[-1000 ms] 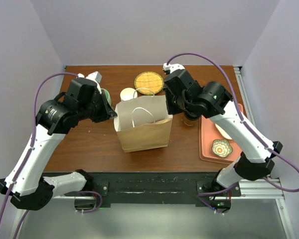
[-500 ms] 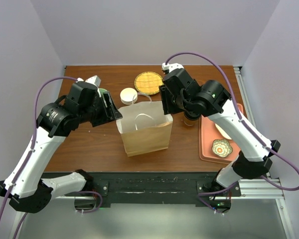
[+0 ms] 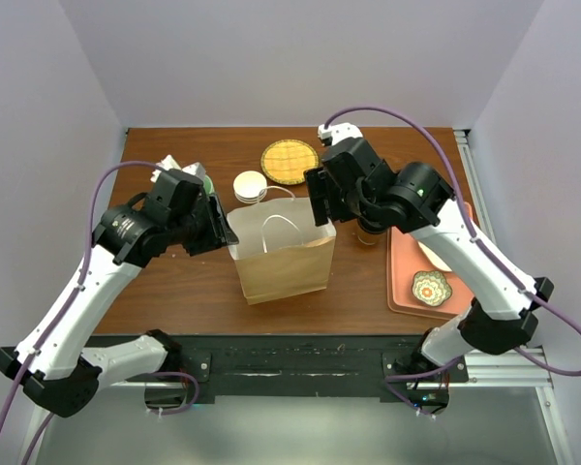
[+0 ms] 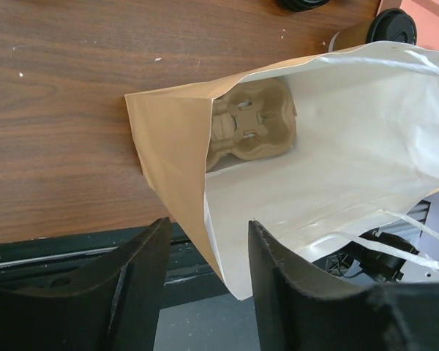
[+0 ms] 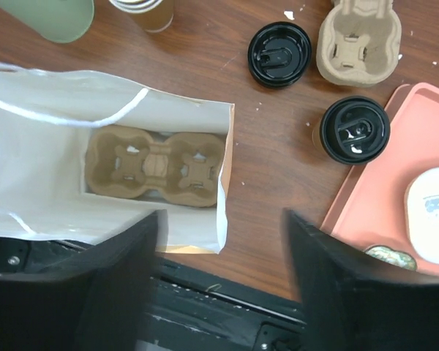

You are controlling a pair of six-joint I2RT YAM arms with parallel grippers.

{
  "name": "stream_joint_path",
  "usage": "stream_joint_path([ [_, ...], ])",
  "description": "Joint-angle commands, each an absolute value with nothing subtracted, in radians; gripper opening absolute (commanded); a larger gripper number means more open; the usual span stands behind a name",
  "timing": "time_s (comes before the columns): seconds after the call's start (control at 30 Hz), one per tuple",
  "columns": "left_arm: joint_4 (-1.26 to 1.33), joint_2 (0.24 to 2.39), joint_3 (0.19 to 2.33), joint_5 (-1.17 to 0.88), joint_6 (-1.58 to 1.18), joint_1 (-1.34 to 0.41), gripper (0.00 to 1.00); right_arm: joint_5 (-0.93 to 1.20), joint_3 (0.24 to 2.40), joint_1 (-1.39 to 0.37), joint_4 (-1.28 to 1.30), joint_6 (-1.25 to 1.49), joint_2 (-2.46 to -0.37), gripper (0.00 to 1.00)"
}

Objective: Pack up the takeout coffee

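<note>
Left pincer (image 4: 208,228) jaws apart, straddling the rim of the brown paper bag (image 3: 281,260). Right pincer (image 5: 223,219) jaws apart over the bag's opposite edge. Brown kraft-paper cup with black lid (image 5: 355,130) stands on the wooden counter (image 3: 174,281), outside the bag, just beside the salmon tray (image 5: 373,212).

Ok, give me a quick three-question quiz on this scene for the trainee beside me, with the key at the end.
1. True or false: the takeout coffee stands inside the paper bag.
2. The pulp carrier in the bag: A) lies flat at the bottom B) stands on end C) hangs from a handle.
3. Fill in: the left gripper and the right gripper both have their jaws ____.
Key: 1 false, it stands outside the bag, beside the orange tray. 2 A. 3 open.
</note>
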State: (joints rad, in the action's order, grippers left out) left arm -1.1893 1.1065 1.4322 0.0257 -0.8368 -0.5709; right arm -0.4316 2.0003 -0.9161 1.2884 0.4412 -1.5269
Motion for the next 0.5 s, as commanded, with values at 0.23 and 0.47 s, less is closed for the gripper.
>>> stream_joint_path([
  [0.23, -1.105, 1.094, 1.397, -0.002, -0.848, -0.572, 0.28, -0.479, 1.961, -0.916, 1.138, 0.377, -1.402, 0.99],
  [0.47, -1.042, 1.126, 1.404, 0.012, -0.746, -0.572, 0.06, -0.486, 1.882, -0.916, 1.058, 0.38, -1.309, 0.99],
])
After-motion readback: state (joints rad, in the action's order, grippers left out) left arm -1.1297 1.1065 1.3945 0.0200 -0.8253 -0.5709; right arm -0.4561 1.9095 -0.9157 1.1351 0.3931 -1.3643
